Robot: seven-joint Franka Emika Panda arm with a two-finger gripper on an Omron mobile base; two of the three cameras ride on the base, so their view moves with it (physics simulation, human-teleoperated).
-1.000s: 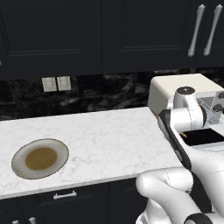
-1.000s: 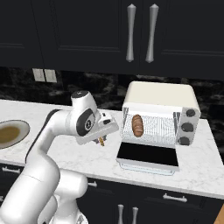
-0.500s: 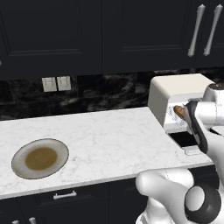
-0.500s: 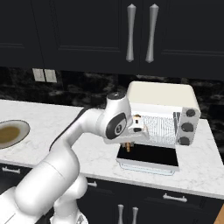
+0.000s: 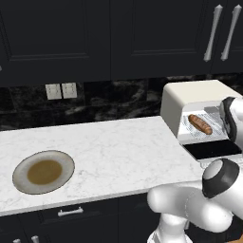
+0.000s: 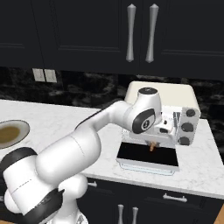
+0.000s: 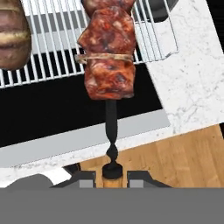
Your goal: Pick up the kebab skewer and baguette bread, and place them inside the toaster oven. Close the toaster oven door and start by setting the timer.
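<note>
gripping the kebab skewer (image 7: 109,65) by its handle, hand (image 7: 112,175) clamped tight.

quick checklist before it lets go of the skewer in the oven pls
1. Grip on the kebab skewer: ok, the gripper is shut on its stick end.
2. Toaster oven door open: ok, it lies folded down flat in front.
3. Skewer over the wire rack: ok, the meat chunks hang above the bars; whether they touch cannot tell.
4. Baguette bread already inside the toaster oven: ok, it lies on the rack's left part.
5. Room beside the bread: ok, the skewer sits apart from the loaf in the hand view.
6. Plate emptied: ok, nothing left on it.
</note>
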